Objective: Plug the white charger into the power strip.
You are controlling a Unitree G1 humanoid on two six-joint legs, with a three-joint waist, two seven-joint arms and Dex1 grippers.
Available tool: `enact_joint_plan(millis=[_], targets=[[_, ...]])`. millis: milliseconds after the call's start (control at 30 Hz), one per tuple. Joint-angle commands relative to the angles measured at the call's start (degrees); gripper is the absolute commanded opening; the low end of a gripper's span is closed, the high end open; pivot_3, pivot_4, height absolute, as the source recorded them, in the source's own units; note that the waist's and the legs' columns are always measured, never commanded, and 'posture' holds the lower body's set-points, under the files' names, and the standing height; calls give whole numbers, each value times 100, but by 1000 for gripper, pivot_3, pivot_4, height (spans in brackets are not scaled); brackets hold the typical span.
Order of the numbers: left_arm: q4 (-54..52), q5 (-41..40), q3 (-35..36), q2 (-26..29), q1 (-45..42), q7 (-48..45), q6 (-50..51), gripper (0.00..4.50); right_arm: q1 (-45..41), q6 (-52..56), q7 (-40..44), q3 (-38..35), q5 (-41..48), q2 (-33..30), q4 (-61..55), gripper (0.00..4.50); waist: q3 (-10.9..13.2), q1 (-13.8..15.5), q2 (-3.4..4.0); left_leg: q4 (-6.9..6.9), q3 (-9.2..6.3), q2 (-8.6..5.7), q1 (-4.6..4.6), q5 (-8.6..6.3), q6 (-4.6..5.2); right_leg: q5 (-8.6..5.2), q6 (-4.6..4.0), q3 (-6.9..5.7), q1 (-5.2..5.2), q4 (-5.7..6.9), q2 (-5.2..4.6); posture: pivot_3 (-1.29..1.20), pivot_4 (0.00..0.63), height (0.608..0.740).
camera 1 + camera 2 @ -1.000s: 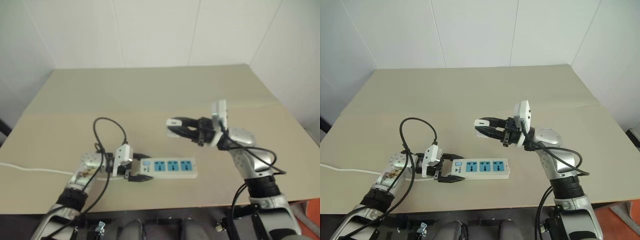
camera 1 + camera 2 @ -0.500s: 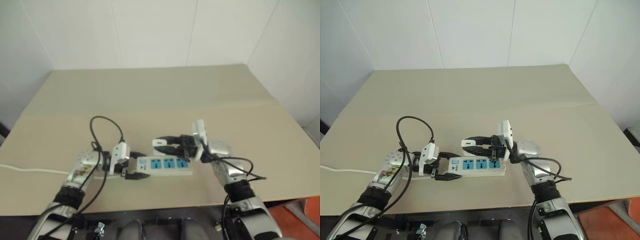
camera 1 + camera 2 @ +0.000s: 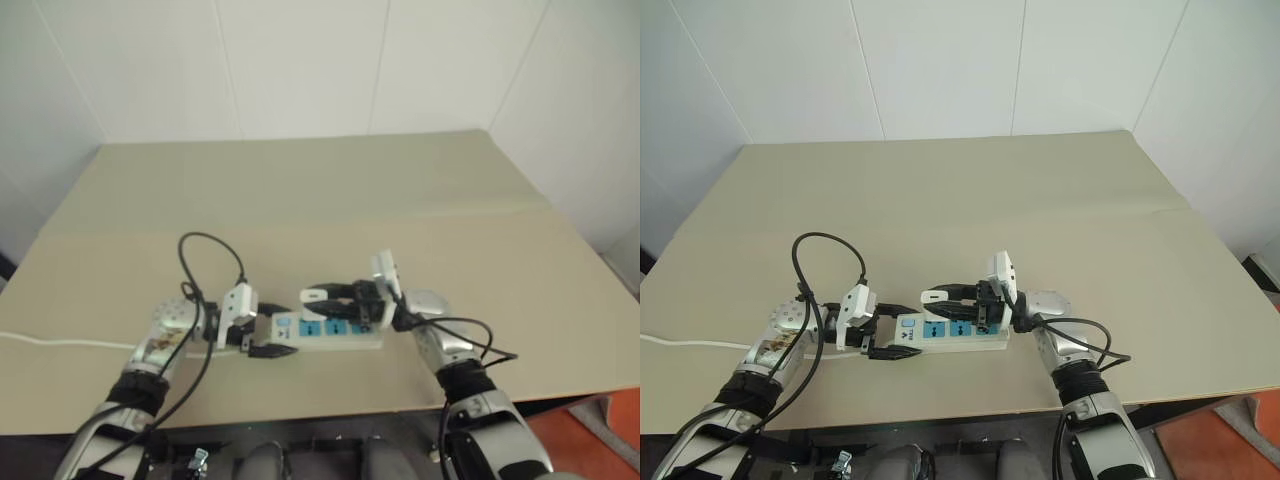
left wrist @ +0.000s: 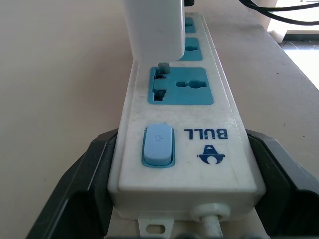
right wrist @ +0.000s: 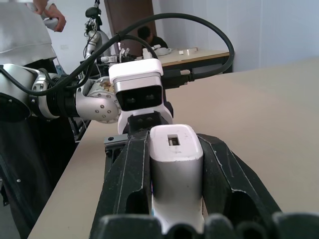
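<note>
One power strip [image 3: 952, 333] on the tabletop [image 3: 940, 200], lying crosswise near the front edge, three blue sockets counted in a row plus one pale blue switch [image 4: 158, 145] at its left end. Thin white cord [image 3: 690, 342] running off toward 9 o'clock to the tabletop's left edge. Two pincers in all. Left pincer [image 3: 890, 332] spread wide around the switch end of the strip, one black finger along each long side, seen close in the left wrist view as dark pads flanking the white casing; bracing it rather than squeezed to a point. Right pincer [image 3: 935, 303] reaching in from 3 o'clock, clamped shut on the single white charger [image 5: 175, 169], its fingers pressed against both flat sides in the right wrist view. Charger [image 4: 152, 27] poised directly over the socket nearest the switch, one metal prong just at the slot's mouth, body not seated against the blue face. One loop of black cable [image 3: 825, 265] arching above the left wrist.

Farther out, toward 12 o'clock, broad bare tabletop all the way to the white wall [image 3: 940, 70]; likewise open surface toward 2 and 10 o'clock. Little room at 6 o'clock, the strip lying near the front edge. Beyond the tabletop, in the right wrist view, a person [image 5: 30, 30] standing in the background.
</note>
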Motion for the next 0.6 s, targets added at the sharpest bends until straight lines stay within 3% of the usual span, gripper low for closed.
enact_joint_plan(millis=[33,600], targets=[[151,306,-38,27,60,135,88,3290,-130,-122,59,-45,25,96,-78,1117,0,1,0,0,0,0,0,0,0,0,0,0,0,0,0,0,150,740],[65,309,-65,1,134,103,125,3290,-206,-612,163,-125,-223,128,497,1117,1,1,1,-6,-1,-1,0,0,0,0,0,-1,2,-10,-4,0,150,740]])
